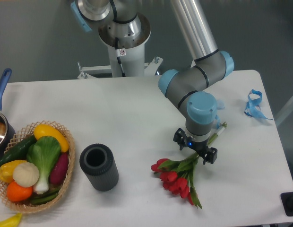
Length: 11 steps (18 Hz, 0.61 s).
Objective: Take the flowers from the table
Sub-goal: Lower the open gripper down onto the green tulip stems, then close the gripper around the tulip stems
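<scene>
The white surface (137, 109) carries the flowers (177, 177), lying directly beneath my claw (195, 147). My claw straddles their stems, not gripping them. Next: grip, then lift.

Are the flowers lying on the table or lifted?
Lying flat on the table: the flowers rest sideways, stems running under the hand. It does not grip them.

Red tulip flowers (177, 177) lying flat, green stems angled up-right, on white table (137, 123)

Wicker basket (66, 182) of vegetables, dark cylinder (99, 167), blue ribbon (254, 105).
</scene>
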Each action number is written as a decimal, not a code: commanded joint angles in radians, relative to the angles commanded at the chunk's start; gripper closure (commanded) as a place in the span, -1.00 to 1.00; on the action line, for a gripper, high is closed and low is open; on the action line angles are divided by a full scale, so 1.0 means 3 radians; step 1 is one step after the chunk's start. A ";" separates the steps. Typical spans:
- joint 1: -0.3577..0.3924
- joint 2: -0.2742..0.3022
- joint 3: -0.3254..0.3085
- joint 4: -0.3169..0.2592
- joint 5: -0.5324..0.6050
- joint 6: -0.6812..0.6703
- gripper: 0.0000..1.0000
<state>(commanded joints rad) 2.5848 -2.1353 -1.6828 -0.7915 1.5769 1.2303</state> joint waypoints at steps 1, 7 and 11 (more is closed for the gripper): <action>0.0000 0.0000 -0.0005 0.0000 0.0000 0.0000 -0.53; 0.0000 0.0005 0.0000 -0.0005 0.0000 0.0000 0.21; -0.0005 0.0010 0.0000 -0.0005 0.0005 -0.0026 0.67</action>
<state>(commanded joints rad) 2.5832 -2.1322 -1.6828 -0.7931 1.5785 1.2226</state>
